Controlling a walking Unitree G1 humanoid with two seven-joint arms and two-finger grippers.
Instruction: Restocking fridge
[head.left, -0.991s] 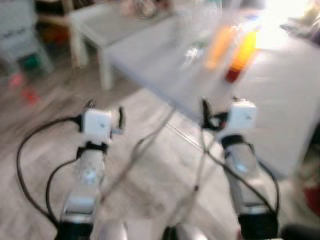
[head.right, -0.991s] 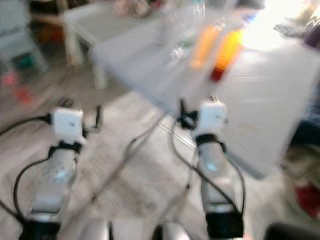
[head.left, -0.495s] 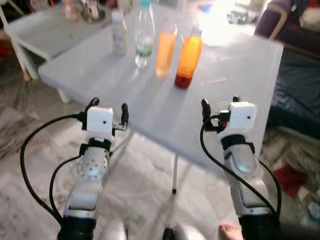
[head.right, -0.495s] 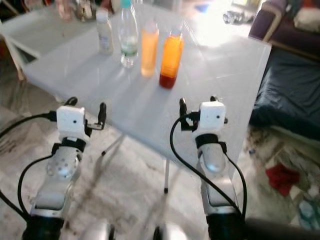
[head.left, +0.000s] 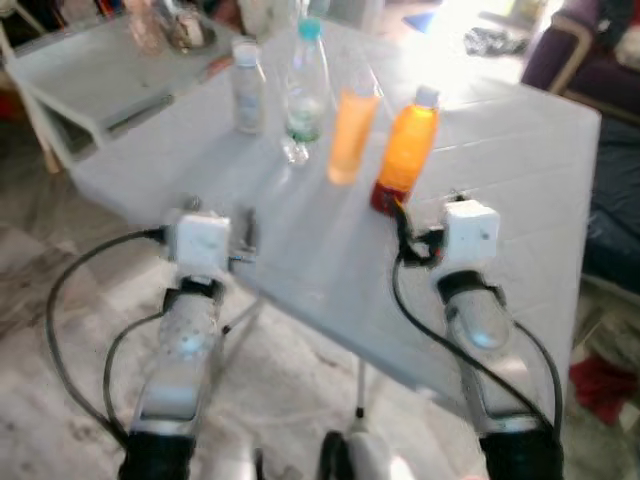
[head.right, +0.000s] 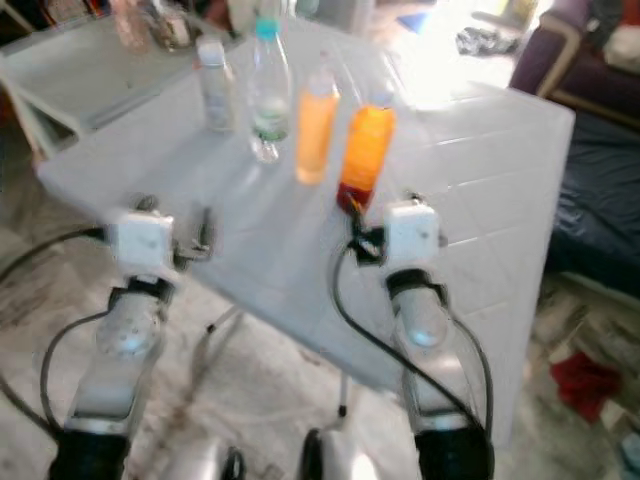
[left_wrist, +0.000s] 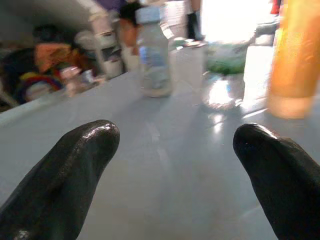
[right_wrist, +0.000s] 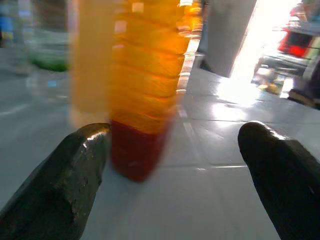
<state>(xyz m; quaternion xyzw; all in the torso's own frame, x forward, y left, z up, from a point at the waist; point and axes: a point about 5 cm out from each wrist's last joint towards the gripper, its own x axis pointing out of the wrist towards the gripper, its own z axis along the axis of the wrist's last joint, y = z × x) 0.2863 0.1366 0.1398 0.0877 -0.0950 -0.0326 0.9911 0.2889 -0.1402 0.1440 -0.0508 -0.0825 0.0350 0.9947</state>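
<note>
A lived-in home, seemingly a living room: a white tiled tabletop (head.left: 500, 150) on thin metal legs stands on pale marbled floor tiles (head.left: 60, 330), with a dark purple upholstered sofa (head.left: 585, 50) close by, a second low white table (head.left: 90, 75) carrying household clutter, and a red cloth (head.left: 605, 385) dropped on the floor.

Orange bottle (head.left: 408, 145) with red base, white tiled table (head.left: 520, 170)

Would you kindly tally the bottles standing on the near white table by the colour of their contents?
Orange drink bottles: 2, a darker one and a paler one
Clear water bottle: 1
Small pale bottle: 1
Total: 4
</note>
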